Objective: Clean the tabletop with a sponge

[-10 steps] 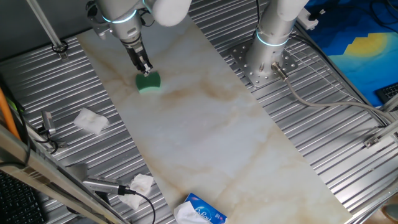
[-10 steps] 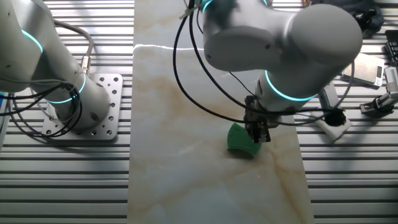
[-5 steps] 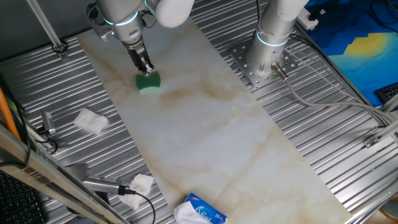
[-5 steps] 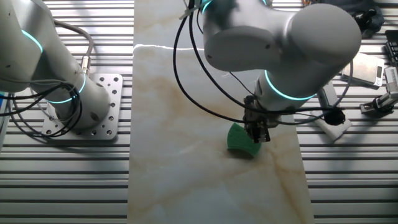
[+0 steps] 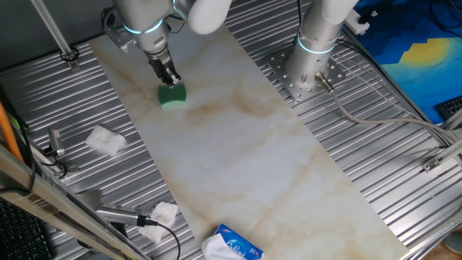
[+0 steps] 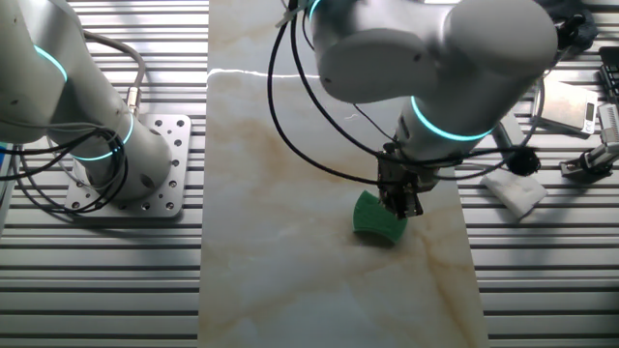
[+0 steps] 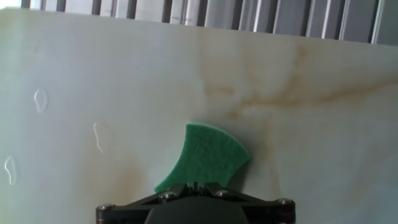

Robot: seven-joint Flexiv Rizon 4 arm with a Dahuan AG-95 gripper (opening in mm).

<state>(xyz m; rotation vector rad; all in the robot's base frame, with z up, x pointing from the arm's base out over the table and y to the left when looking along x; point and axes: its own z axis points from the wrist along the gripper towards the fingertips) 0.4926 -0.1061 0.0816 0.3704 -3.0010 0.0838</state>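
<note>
Gripper [image 7: 194, 185] pinched on sponge [image 7: 204, 155], pressed to tabletop [image 7: 112, 74]; keep firm, flat, overlapping strokes toward brown streaks at 2 o'clock, water beads at 9.

Arm shell [image 6: 435, 48]: glossy white-grey, fat rounded segments, bulbous joints.
Joint rings [image 6: 447, 130]: thin glowing cyan bands circling the links.
Wrist [image 5: 148, 29]: narrower pale cylinder, one cyan ring around it.
Pincer [image 6: 397, 202]: small, black, two slim dark fingers under a boxy black mount.
Pincer underside [image 7: 194, 202]: flat black bar with silver screw heads at both ends and near the centre.
Cables [image 6: 300, 126]: thin black leads looping from the upper links to the wrist.
</note>
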